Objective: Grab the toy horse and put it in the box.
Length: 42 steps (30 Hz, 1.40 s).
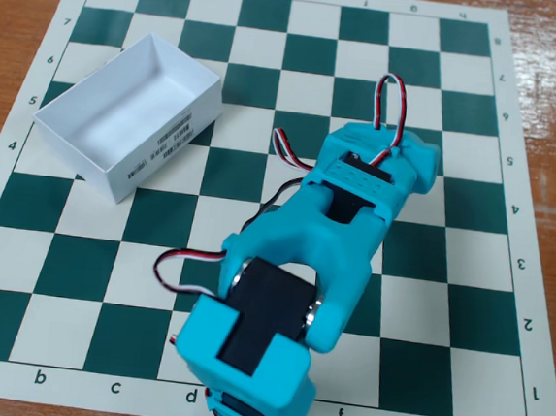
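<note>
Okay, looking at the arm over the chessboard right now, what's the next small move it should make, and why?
Probably a small, slow descent with the hand before closing. The turquoise arm is stretched over the right part of the chessboard and hides both its fingers and the toy horse, so a grasp cannot be confirmed. The white box sits empty at upper left, so nothing has been delivered yet.

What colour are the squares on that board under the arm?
Dark green and cream-white, alternating in a checker pattern on the chessboard, shown plainly in the fixed view.

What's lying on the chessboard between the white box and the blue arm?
Nothing: in the fixed view, only bare chessboard squares separate the box from the arm.
</note>
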### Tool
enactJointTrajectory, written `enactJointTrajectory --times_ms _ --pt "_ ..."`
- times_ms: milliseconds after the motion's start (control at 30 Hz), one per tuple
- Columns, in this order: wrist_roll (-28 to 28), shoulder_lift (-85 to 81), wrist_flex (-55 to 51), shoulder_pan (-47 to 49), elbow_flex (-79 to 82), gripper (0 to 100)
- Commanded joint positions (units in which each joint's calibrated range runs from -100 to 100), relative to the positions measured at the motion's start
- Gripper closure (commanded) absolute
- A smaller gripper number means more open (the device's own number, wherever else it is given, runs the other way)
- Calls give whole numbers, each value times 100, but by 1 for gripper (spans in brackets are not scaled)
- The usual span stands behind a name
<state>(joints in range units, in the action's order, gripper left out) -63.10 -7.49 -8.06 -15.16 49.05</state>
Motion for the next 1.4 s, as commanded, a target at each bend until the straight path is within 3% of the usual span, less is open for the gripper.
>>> enactJointTrajectory --times_ms 0,1133,1367 --pt "-193 262 91 -141 -358 65" --pt "-178 2023 340 16 -1723 65" --pt "-173 2191 340 23 -1887 77"
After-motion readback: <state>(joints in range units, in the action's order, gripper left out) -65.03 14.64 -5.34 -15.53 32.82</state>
